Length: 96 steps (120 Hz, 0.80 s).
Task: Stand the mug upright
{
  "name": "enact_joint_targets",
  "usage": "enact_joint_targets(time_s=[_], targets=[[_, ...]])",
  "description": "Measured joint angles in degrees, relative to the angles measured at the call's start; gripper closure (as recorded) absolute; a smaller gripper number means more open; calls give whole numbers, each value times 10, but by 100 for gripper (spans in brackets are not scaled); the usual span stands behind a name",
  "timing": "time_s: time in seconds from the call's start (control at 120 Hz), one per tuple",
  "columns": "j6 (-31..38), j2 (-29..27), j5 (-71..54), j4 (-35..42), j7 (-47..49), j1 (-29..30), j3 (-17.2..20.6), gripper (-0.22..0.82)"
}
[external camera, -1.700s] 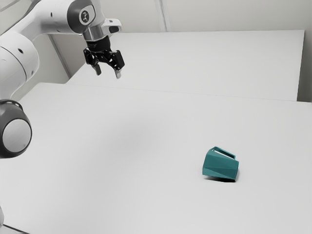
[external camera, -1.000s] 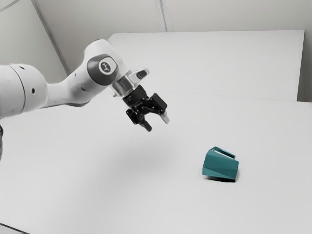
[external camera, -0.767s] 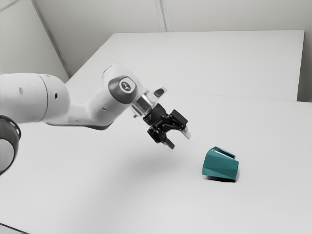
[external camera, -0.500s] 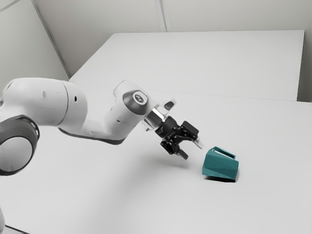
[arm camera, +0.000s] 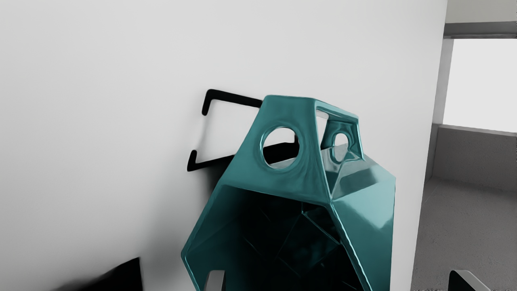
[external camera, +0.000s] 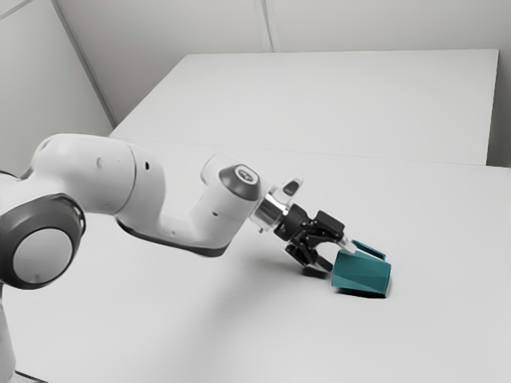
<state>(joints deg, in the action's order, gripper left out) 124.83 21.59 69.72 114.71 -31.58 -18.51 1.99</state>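
Closer to the teal mug (external camera: 361, 273) than in the earlier exterior frames, the black two-finger gripper (external camera: 338, 256) has come down and across to its mouth end, while the mug has not shifted. The mug lies on its side on the white table (external camera: 200, 343), toward the exterior view's right, its open mouth facing the gripper and its handle (external camera: 370, 249) uppermost. Fingers spread wide, the gripper has hold of nothing; one fingertip overlaps the mug in the exterior view, and whether they touch cannot be told. From the wrist camera, one fingertip is seen against the dark mouth and the other out past the mug's side. The lower part of the mouth is cut off by the picture's edge, and the inside is too dark to make out beyond faint angular facets. Outside, the mug is glossy and many-sided, with flat planes and crisp edges. Its angular handle is pierced by round holes and casts a hard black shadow on the smooth, matte tabletop. Farther out, the smooth white arm (external camera: 88, 171) with dark grey joint covers reaches in from the exterior view's left, its base end cut off; behind the table stand plain pale walls (external camera: 383, 24).
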Motion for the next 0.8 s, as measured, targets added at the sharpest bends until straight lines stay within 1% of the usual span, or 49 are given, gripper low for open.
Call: enact_joint_targets(time_s=[0.375,0.8], targets=[[9,10,51,-12,-56,-7,0,0],[4,17,112,-8,-105,-13,0,0]])
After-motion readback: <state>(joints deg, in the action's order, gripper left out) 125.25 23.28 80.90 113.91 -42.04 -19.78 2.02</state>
